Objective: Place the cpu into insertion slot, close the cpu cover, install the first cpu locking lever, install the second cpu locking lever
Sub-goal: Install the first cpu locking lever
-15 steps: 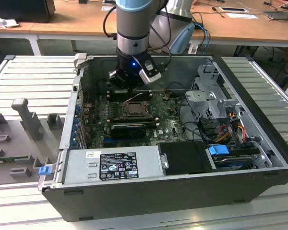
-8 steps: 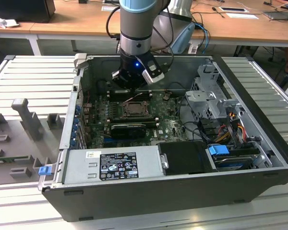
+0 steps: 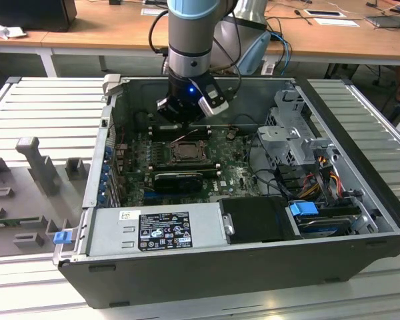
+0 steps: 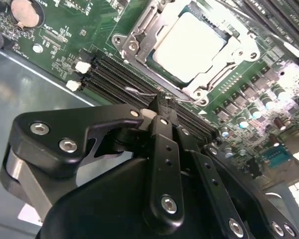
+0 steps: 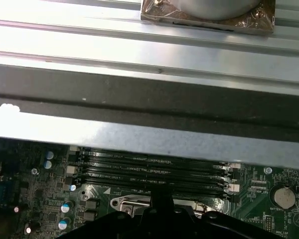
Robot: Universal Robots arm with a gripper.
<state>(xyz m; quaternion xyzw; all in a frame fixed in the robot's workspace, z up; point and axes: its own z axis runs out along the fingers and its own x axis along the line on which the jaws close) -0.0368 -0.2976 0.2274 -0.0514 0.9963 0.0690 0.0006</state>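
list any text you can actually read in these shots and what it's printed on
None can be read.
White label on the power supply: print too small.
Motherboard markings in both wrist views: too blurred.
Memory slots lettering in the first wrist view: too blurred.

insertion slot [image 4: 224, 37] pin field hidden beneath cpu [image 4: 188, 46], coin cell [image 4: 25, 12] cut off by frame edge

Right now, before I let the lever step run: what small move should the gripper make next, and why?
Probably push the locking lever down toward its catch. The cpu is seated, the cpu cover lies shut over it, and the gripper, fingers together, is at the lever's wire, which looks unlatched.
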